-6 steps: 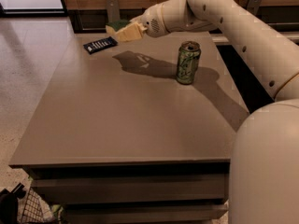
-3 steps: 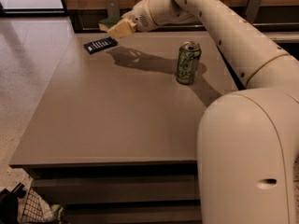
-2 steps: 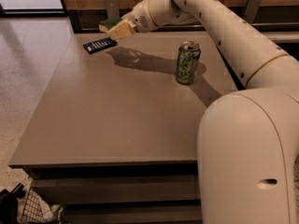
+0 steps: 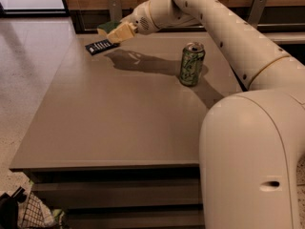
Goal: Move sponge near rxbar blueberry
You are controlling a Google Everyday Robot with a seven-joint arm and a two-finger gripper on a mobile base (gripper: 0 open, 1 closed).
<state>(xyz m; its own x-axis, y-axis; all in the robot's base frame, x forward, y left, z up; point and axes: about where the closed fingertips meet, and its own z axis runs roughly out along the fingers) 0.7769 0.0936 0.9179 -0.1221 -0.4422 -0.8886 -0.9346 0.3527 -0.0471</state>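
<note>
The sponge (image 4: 108, 27), green top over pale yellow foam, is in my gripper (image 4: 117, 32) at the far left of the table, just above the surface. The rxbar blueberry (image 4: 101, 46), a flat dark bar with white lettering, lies on the table directly below and slightly left of the sponge. My gripper is opening around the sponge. My white arm reaches in from the right foreground across the table.
A green drink can (image 4: 192, 64) stands upright on the grey table (image 4: 119, 123), right of centre. Behind the table runs a wooden wall with metal brackets (image 4: 114, 6). A wire basket (image 4: 28, 213) sits on the floor at lower left.
My gripper with the sponge has moved left, from right of the bar to just above it. The can and bar have not moved.
</note>
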